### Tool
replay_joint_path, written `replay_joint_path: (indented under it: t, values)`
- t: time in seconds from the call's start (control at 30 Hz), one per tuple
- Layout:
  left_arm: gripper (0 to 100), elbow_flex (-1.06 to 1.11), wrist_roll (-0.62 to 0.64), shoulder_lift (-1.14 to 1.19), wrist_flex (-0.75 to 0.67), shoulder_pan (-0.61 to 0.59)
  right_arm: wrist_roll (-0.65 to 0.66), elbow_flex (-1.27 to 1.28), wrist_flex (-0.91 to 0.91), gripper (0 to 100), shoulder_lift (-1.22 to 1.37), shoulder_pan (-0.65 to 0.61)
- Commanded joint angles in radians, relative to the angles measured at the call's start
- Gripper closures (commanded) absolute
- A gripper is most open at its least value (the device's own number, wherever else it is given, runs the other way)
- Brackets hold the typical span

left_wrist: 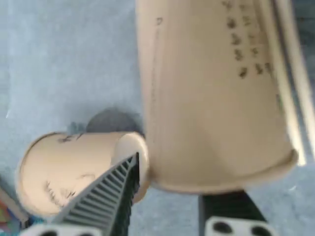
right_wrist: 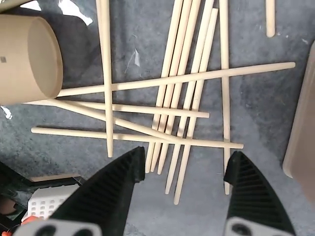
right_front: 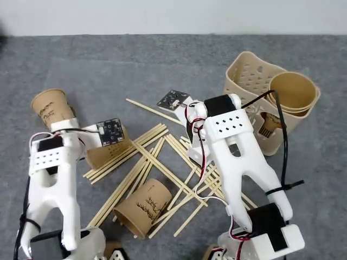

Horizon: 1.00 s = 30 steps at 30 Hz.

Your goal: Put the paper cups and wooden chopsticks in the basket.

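A paper cup (left_wrist: 211,93) lies at my left gripper (left_wrist: 182,182), which is still partly open near the rim; in the high view this cup (right_front: 105,153) rests at the left end of the wooden chopsticks (right_front: 157,162). Behind it lies a second cup (right_front: 51,107), also in the left wrist view (left_wrist: 74,167). A third cup (right_front: 143,208) lies on its side at the front. My right gripper (right_wrist: 184,162) hangs open just above crossed chopsticks (right_wrist: 182,93), not touching them, with a cup (right_wrist: 29,59) off to one side. The basket (right_front: 244,78) at the back right holds stacked cups (right_front: 293,92).
The chopsticks are strewn in a loose pile over the grey mat between both arms, some crossing each other. The basket's wall (right_wrist: 302,132) sits close beside the right gripper. Bare mat lies at the back left and far right.
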Motion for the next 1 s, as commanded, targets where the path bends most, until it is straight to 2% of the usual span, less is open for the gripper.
replay_joint_path:
  t: [0.0,0.17,0.57,0.77,0.97]
  values:
    - [89,0.008,0.015,-0.006,-0.032,0.04,-0.011,-0.044,-0.01,72.2,-0.045,-0.007]
    - [99,0.021,0.063,-0.014,-0.032,0.095,-0.011,-0.044,-0.008,72.2,-0.045,-0.002]
    - [99,-0.097,0.385,-0.015,-0.018,0.126,-0.009,-0.048,0.005,72.2,-0.056,-0.001]
    - [99,-0.262,0.56,-0.015,0.143,0.155,-0.006,-0.13,0.107,72.2,-0.056,0.008]
    - [99,-0.521,0.729,-0.015,0.396,0.207,-0.003,-0.186,0.113,72.2,-0.15,0.13]
